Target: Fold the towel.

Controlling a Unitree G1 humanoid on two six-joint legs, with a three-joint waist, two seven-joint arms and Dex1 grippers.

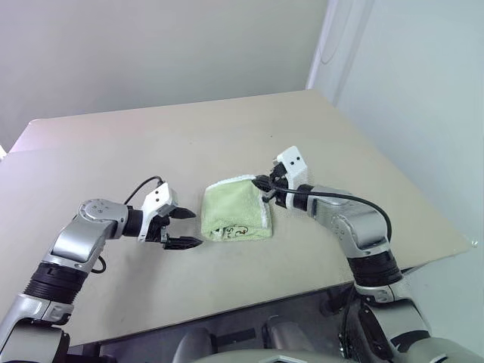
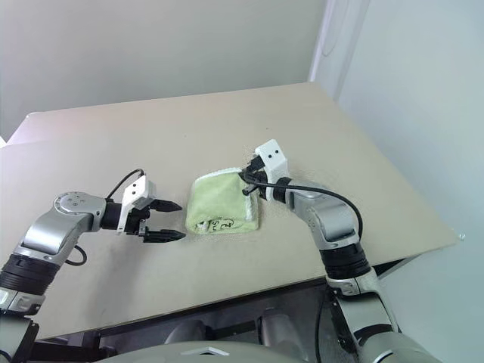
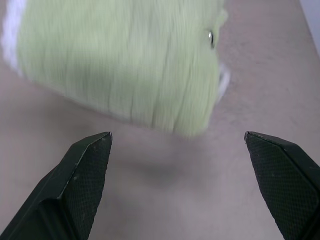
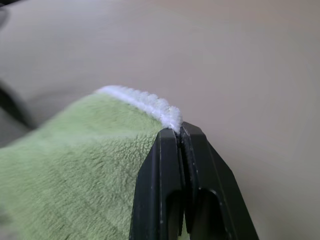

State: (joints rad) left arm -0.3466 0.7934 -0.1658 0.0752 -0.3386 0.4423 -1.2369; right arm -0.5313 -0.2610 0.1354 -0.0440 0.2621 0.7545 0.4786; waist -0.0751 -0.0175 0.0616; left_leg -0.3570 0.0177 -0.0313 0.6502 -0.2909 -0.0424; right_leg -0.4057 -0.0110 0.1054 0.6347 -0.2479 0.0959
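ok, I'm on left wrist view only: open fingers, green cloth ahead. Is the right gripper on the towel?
Observer: Yes. The right gripper is shut on the towel, pinching its white stitched edge at the far right corner.
Operator: Is the towel flat or already folded?
Observer: Folded into a small bundle on the table, with the pinched corner lifted a little.
Operator: How close am I to it?
Observer: The left gripper sits just to the towel's left, jaws open, not touching it.
Operator: Any marks to orient by?
Observer: Dark marks show on the towel's near edge.
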